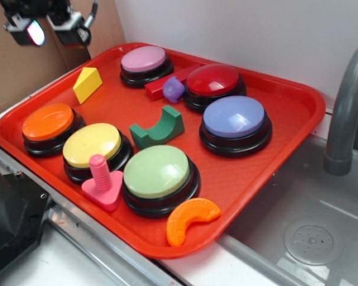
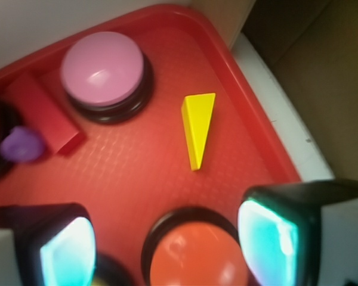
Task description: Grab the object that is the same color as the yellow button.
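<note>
The object, a small yellow wedge block (image 1: 87,84) (image 2: 197,127), lies on the red tray (image 1: 286,119) near its far left corner, beside the pink button (image 1: 144,64) (image 2: 102,70). The yellow button (image 1: 93,146) is a pale-yellow dome on a black base at the tray's front left. My gripper (image 1: 46,28) (image 2: 167,244) hangs high above the tray's left corner, up and left of the wedge. It is open, with nothing between its fingers. In the wrist view the wedge lies ahead of the fingers and the orange button (image 2: 197,256) shows between them, far below.
The tray also holds an orange button (image 1: 48,127), light-green button (image 1: 157,176), blue button (image 1: 234,122), red button (image 1: 213,83), green arch block (image 1: 158,128), pink peg (image 1: 102,182), orange crescent (image 1: 190,219), red bar (image 1: 167,83) and purple piece (image 1: 173,89). A sink and grey faucet (image 1: 346,113) are at the right.
</note>
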